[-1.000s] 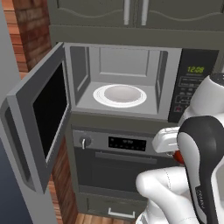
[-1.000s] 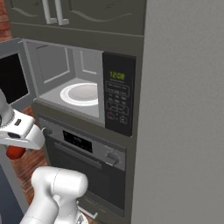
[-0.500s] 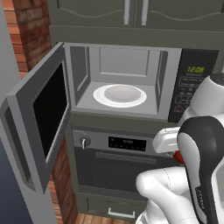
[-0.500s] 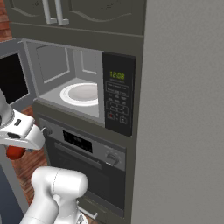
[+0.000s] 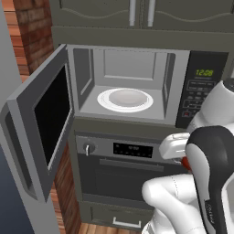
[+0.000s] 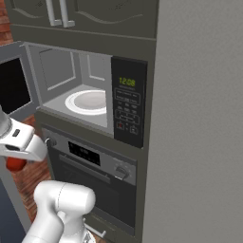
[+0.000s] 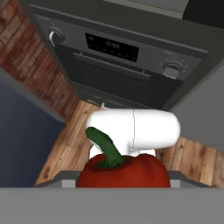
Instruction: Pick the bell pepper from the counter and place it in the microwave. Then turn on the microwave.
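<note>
Red glossy bell pepper (image 7: 124,170) with its green stem sat gripped in my gripper (image 6: 16,159).
I held it below the open silver-grey microwave (image 5: 128,77), before the knobbed oven (image 5: 123,169).

The bell pepper (image 7: 124,170) has shiny, smooth red skin and a dull green stem. The microwave (image 5: 130,61) looks like matt grey metal inside. Its door (image 5: 43,132) has a dark glass window that looks smooth. The round plate (image 5: 124,99) in it is white and a bit shiny. The keypad panel (image 6: 128,102) is smooth black plastic. The oven (image 5: 121,167) below has a dark front with shiny silver knobs. The wall (image 5: 34,27) is rough red brick. The floor (image 7: 72,140) is brown wood planks.
</note>
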Available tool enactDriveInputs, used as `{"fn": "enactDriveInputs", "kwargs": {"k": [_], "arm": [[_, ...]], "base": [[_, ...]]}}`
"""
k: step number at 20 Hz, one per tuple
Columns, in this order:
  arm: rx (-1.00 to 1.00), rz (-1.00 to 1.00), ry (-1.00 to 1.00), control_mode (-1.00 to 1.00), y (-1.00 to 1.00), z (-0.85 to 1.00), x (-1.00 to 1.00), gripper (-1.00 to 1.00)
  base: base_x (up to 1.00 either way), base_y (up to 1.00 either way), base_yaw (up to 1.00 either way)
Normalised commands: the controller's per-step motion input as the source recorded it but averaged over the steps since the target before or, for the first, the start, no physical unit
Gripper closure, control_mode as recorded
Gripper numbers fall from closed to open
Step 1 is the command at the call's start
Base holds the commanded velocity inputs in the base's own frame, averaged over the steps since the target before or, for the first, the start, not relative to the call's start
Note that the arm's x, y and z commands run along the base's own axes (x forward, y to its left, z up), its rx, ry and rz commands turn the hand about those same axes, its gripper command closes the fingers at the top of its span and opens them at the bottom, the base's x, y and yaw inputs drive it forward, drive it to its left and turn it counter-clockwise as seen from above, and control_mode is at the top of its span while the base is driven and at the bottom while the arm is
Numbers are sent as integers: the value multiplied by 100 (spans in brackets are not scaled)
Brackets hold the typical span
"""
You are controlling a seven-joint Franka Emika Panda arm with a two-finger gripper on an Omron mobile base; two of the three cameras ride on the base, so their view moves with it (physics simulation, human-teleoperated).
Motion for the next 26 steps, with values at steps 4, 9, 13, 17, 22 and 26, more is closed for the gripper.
{"fn": "enactDriveInputs", "kwargs": {"k": [4, 9, 13, 17, 22, 26], "arm": [[-1, 0, -30, -100, 0, 19, 0, 100], [0, 0, -17, -100, 0, 10, 8, 100], [0, 0, -15, -100, 0, 16, 20, 100], [0, 0, -14, -100, 0, 21, 23, 100], [0, 0, -8, -100, 0, 9, 27, 100], [0, 0, 0, -100, 0, 0, 40, 100]], "base": [[0, 0, 0], [0, 0, 0], [0, 0, 0], [0, 0, 0], [0, 0, 0], [0, 0, 0]]}}
